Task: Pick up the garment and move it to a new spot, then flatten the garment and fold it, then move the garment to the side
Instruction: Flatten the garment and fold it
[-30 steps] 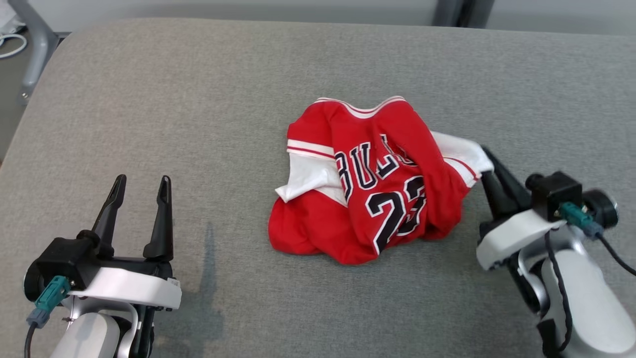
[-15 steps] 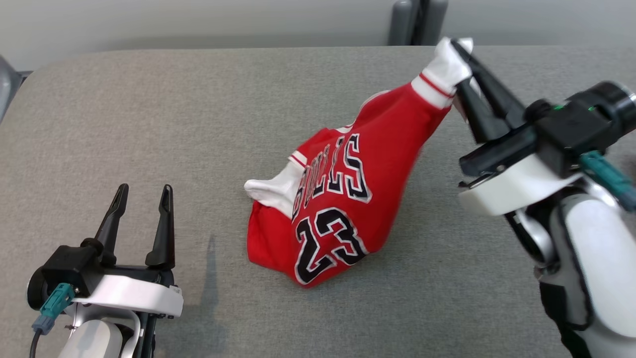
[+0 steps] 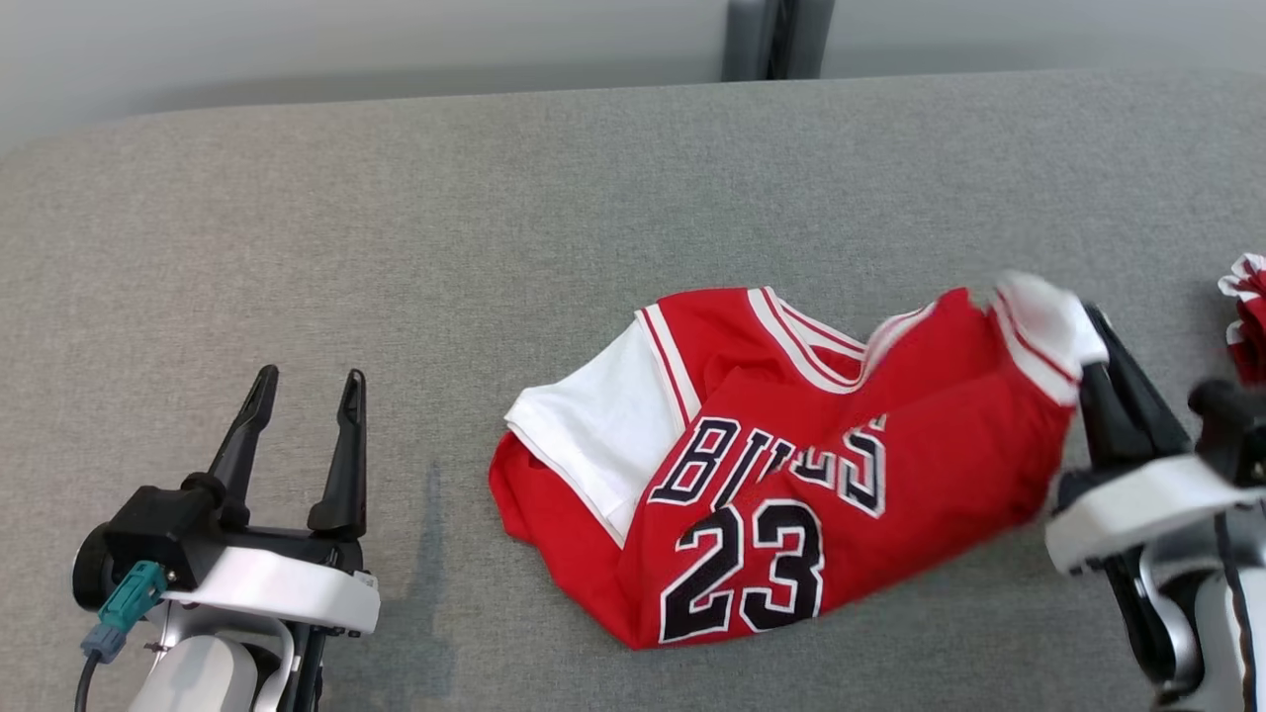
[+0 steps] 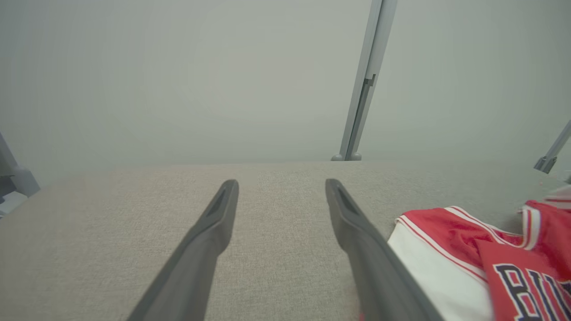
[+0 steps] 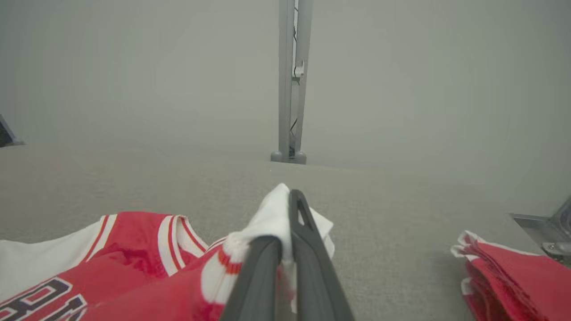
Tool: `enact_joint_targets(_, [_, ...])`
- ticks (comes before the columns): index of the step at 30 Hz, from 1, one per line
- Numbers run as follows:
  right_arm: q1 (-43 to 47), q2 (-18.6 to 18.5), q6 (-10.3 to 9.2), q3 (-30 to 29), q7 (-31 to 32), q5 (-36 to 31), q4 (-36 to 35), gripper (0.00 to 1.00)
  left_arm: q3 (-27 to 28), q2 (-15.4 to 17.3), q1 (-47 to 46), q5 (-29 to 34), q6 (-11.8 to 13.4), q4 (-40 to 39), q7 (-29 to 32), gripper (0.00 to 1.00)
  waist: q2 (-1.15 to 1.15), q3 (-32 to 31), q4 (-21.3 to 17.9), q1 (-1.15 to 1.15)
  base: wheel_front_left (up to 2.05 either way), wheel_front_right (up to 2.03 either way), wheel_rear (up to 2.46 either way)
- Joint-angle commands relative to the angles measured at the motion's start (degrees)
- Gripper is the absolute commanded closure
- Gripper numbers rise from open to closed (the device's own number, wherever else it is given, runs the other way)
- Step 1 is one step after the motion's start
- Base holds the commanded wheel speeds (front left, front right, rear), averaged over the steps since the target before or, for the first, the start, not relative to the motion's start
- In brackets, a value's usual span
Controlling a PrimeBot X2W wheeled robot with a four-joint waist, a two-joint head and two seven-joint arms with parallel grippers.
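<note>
Right gripper, head view: clamped on the white sleeve of the one garment, which lies right of centre on the grey surface; left gripper spread wide and empty, near left. Left wrist view: garment at right, untouched. Right wrist view: sleeve pinched; one red cloth stack at right. You appear to be relocating the garment; next, set it down and flatten it with both grippers.
</note>
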Motion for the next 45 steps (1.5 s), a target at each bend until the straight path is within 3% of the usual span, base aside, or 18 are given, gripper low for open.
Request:
enact_joint_targets(1, [0.3,-0.2,-0.02,-0.6,-1.0,0.2,1.2,1.0,0.0,0.3,-0.9,0.2,-0.3,0.0,0.2,0.0,0.0,0.3,-0.2,0.0,0.0,0.0,0.0])
enact_joint_targets(9, [-0.7,-0.7,-0.02,-2.8,-10.1,2.1,20.7,0.98,-0.7,0.9,-2.3,0.3,-0.9,0.7,0.5,0.0,0.0,0.8,-0.7,0.0,0.0,0.0,0.0])
enact_joint_targets(10, [-0.9,-0.7,-0.02,-2.9,-10.9,2.2,22.6,0.84,-0.7,1.0,-2.3,0.3,-1.0,0.8,0.4,0.0,0.0,0.7,-0.8,0.0,0.0,0.0,0.0])
enact_joint_targets(11, [-1.3,-0.7,-0.02,-3.0,-11.6,2.3,24.4,0.53,-0.7,1.0,-2.3,0.3,-1.0,0.9,0.4,0.0,0.0,0.7,-0.8,0.0,0.0,0.0,0.0])
enact_joint_targets(12, [-1.6,-0.5,-0.02,-3.1,-12.1,2.4,25.9,0.0,-0.7,1.1,-2.3,0.3,-0.9,0.9,0.4,0.0,0.0,0.5,-0.9,0.0,0.0,0.0,0.0])
enact_joint_targets(18, [0.3,0.2,-0.02,-4.3,-14.4,2.0,29.1,0.0,-0.5,1.2,-1.0,0.0,-0.5,1.3,0.2,0.0,0.0,-1.3,-1.2,0.0,0.0,0.0,0.0])
enact_joint_targets(23, [4.8,0.6,-0.02,-6.0,-15.0,0.9,26.5,0.0,-0.1,0.8,0.6,-0.3,0.7,1.0,0.0,0.0,0.0,-3.8,-1.4,0.0,0.0,0.0,0.0])
enact_joint_targets(31, [10.1,2.2,-0.02,-6.6,-11.2,-0.7,11.0,0.0,1.1,0.9,5.7,-0.3,3.8,-1.9,-0.1,0.0,0.0,-7.9,-2.6,0.0,0.0,0.0,0.0])
enact_joint_targets(45, [11.7,3.5,-0.02,-1.5,-1.8,-0.8,-5.4,0.0,0.2,1.0,10.6,-0.3,6.1,-5.2,1.4,0.0,0.0,-11.8,-0.9,0.0,0.0,0.0,0.0])
